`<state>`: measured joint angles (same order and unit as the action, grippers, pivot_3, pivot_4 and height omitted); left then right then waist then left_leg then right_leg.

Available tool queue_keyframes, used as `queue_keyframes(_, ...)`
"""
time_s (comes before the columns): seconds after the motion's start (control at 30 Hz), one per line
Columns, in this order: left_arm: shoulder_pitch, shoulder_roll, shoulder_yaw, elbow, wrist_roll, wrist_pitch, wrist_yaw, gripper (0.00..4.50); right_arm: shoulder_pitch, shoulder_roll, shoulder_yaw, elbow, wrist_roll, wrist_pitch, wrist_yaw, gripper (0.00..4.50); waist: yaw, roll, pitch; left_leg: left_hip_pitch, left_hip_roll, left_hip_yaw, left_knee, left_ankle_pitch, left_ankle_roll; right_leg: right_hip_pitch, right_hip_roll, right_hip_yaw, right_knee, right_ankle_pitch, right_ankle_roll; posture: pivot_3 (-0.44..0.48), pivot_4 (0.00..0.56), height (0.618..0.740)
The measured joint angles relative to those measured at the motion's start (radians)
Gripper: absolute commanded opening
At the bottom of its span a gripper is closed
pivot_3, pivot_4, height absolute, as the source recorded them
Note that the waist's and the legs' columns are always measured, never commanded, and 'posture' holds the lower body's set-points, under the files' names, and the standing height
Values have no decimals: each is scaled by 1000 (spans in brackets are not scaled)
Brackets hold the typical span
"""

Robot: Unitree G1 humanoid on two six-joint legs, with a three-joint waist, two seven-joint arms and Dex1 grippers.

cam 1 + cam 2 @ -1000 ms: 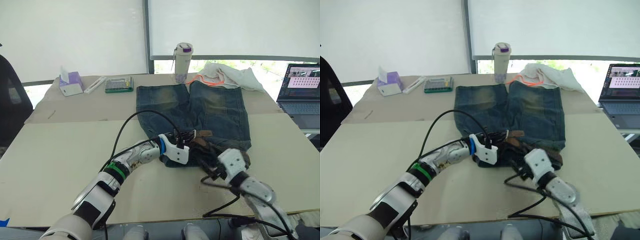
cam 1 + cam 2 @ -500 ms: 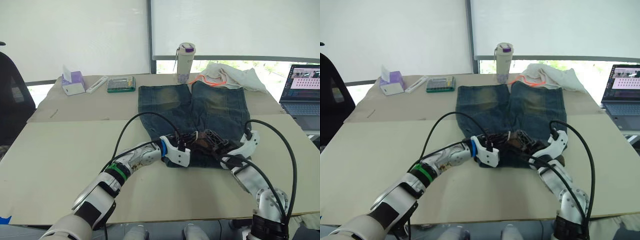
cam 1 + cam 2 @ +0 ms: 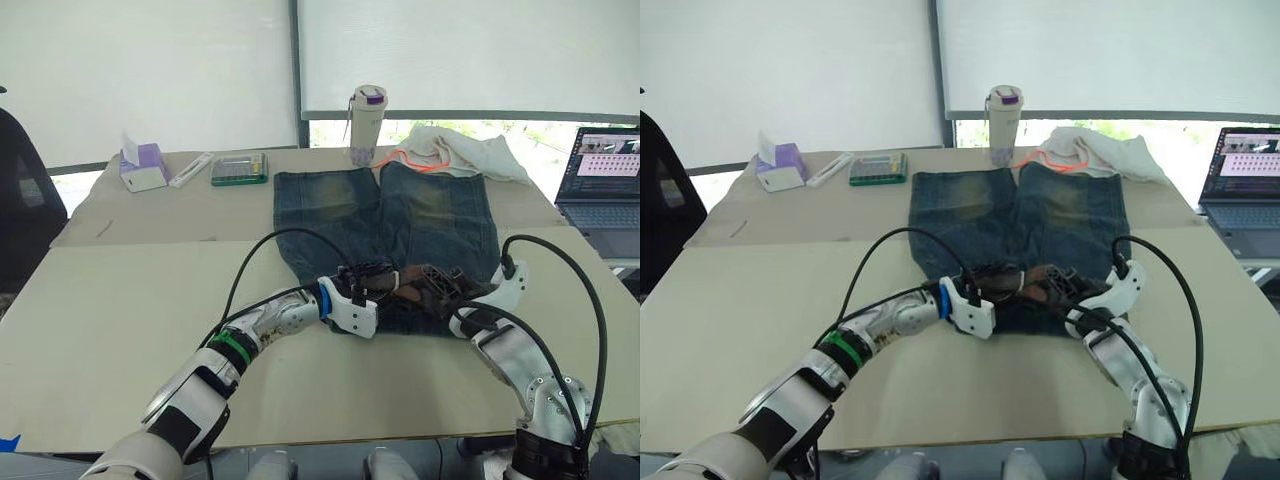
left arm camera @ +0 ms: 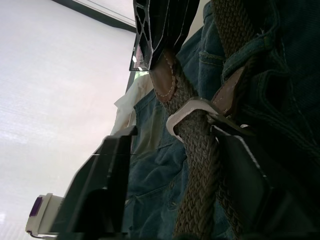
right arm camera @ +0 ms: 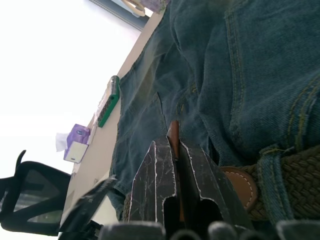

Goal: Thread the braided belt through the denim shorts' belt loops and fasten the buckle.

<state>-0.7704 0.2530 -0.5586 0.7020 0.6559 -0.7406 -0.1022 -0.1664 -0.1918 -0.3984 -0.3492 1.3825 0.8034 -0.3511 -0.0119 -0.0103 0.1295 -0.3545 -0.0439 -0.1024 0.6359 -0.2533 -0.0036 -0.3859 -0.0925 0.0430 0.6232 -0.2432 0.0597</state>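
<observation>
belt tip at the buckle, both pincers at the waistband

head views: dark blue denim shorts (image 3: 400, 215) lie flat on the tabletop (image 3: 110, 300). left wrist: left pincer (image 4: 170, 165) open around the braided brown belt (image 4: 197, 165) and silver metal buckle (image 4: 192, 110). right wrist: right pincer (image 5: 172, 170) closed on the belt's leather tip; it may slip out if tugged.

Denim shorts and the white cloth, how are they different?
The denim shorts are dark blue and lie spread flat; the white cloth is crumpled in a heap. The denim shorts carry the braided belt; the white cloth has an orange cord. Both lie on the table.
</observation>
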Motion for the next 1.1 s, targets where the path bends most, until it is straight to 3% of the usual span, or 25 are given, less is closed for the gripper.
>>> queue_keyframes(0.07, 28, 15, 8, -23, -42, -30, -31, 4444, 2, -17, -3, 0, 5, -1, 0, 0, -1, 0, 0, 0, 0, 0, 0, 0, 0, 0, 0, 0, 0, 0, 0, 0, 150, 740)
queue_keyframes(0.17, 127, 46, 35, -119, -214, -62, -145, 4444, 2, -81, -9, 1, 3, -2, 15, 0, -3, 0, 0, 0, 0, 0, 0, 0, 0, -1, 0, 1, 0, 0, 0, 0, 150, 740)
queue_keyframes(0.3, 199, 118, 89, -212, -344, -42, -249, 4444, 26, -173, -14, 9, -25, -2, 70, 0, -2, 1, 0, 0, 0, 0, 0, 0, 0, 0, 0, 0, -1, -1, -1, 0, 150, 740)
queue_keyframes(0.6, 361, 84, 224, -358, -686, 274, -451, 4444, 85, -368, -46, 45, -69, 9, 239, 0, -1, 2, -1, 0, 0, 1, 1, -1, 1, 0, 0, 1, -3, -1, -1, 0, 150, 740)
queue_keyframes(0.73, 397, 80, 236, -377, -716, 358, -486, 4444, 115, -446, -47, 65, -145, 13, 313, 0, -1, 2, -1, 0, 1, 1, 1, -1, 2, 0, 1, 1, -3, -1, -1, 0, 150, 740)
queue_keyframes(0.87, 427, 72, 255, -372, -719, 424, -500, 4444, 158, -588, -49, 116, -340, -20, 459, 0, 2, 2, -1, 0, 1, 1, 2, -1, 2, 2, 1, 1, -5, -1, 0, 0, 150, 740)
queue_keyframes(1.1, 431, 70, 271, -372, -698, 441, -499, 4444, 182, -653, -50, 208, -583, -126, 595, 0, 3, 2, -1, 0, 1, 1, 2, -1, 2, 2, 1, 1, -6, -1, 0, 0, 150, 740)
